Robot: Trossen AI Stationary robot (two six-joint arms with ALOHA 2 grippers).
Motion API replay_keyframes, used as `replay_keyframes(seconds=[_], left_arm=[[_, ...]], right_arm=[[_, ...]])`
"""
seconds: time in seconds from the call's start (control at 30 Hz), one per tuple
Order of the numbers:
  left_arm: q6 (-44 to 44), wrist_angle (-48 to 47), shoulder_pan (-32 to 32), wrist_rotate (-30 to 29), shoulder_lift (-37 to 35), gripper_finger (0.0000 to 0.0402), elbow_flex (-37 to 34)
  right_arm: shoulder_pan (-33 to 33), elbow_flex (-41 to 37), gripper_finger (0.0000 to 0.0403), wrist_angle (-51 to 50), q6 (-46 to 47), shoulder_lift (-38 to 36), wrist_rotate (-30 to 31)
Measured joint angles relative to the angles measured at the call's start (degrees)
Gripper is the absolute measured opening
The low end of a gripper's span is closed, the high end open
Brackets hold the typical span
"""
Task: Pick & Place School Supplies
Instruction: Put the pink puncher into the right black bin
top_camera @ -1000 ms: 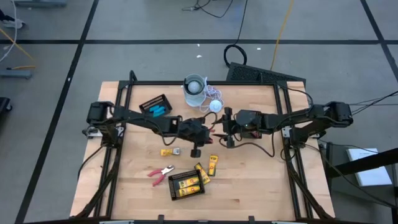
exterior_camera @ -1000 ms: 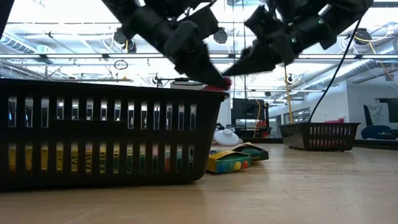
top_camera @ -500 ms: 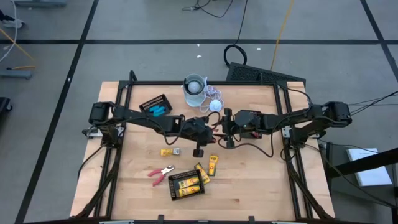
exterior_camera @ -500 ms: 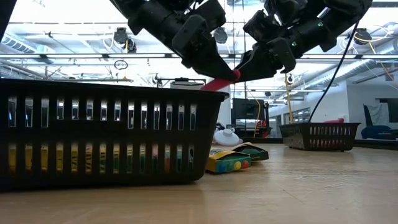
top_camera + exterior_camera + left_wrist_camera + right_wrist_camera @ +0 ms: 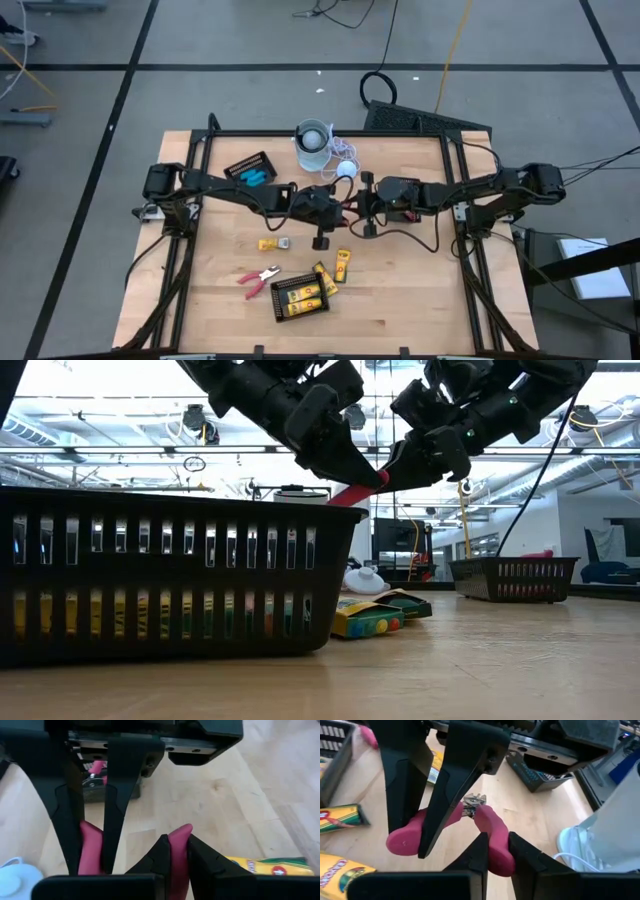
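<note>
A red-handled scissor-like tool (image 5: 348, 206) hangs in the air above the middle of the table, between my two grippers. My left gripper (image 5: 338, 205) comes at it from the table's left and my right gripper (image 5: 358, 207) from the right; each is shut on one handle. The tool's metal joint (image 5: 472, 800) shows in the right wrist view. A second red-handled tool (image 5: 260, 278) lies flat on the table. Yellow-and-black oblong pieces (image 5: 343, 263) lie near it, and light-blue sticks (image 5: 252, 178) lie in the far-left tray. My left gripper pinches one red handle (image 5: 179, 834) near its free end between its two fingers, slanting down from the table's left. The tool is clear of the table. My right gripper pinches the other red handle (image 5: 491, 826) between its two fingers, slanting down from the table's right, with the tool in the air.
A black mesh tray (image 5: 303, 297) with yellow pieces stands near the near edge and fills the left of the low view (image 5: 170, 575). Another mesh tray (image 5: 250, 168) sits far left. A white cup (image 5: 313, 140) and a white corded disc (image 5: 345, 170) stand at the far edge.
My left gripper has moved a little toward the table's right and upward, toward the right gripper, carrying the red tool with it. More of the red handle now shows between the two grippers. In the last half second both arms have kept almost still.
</note>
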Motion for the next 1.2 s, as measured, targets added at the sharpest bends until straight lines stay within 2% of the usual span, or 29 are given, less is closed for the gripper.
replay_keyframes(seconds=[0.17,0.43,0.63,0.8,0.97,1.1,1.2], left_arm=[[0.4,0.0,0.0,0.4,0.0,0.0038,0.0],[0.6,-0.2,-0.7,0.1,0.0,0.0039,-0.1],[1.6,-0.5,-1.6,-0.3,0.0,0.0079,-0.1],[2.4,-1.1,-1.9,0.2,-0.3,0.0095,-0.1],[3.6,-4.3,-2.3,1.6,-2.8,0.0123,-0.2],[3.8,-9.1,-3.7,6.2,-7.0,0.0149,-0.3],[3.7,-12.0,-4.0,3.8,-10.4,0.0162,-1.8]], right_arm=[[0.0,0.0,0.0039,-0.6,-0.2,0.0,-0.4],[0.0,0.0,0.0039,-2.8,0.0,0.0,3.1],[-0.1,0.0,0.0036,-3.7,0.0,0.0,5.2],[-0.2,0.0,0.0033,-5.1,0.5,0.0,7.5],[-0.2,0.0,0.0033,-6.2,0.8,-0.1,10.3],[-0.9,-0.3,0.0031,-10.0,0.1,0.2,19.6],[-1.2,0.0,0.0031,-11.2,0.3,-0.4,20.6]])
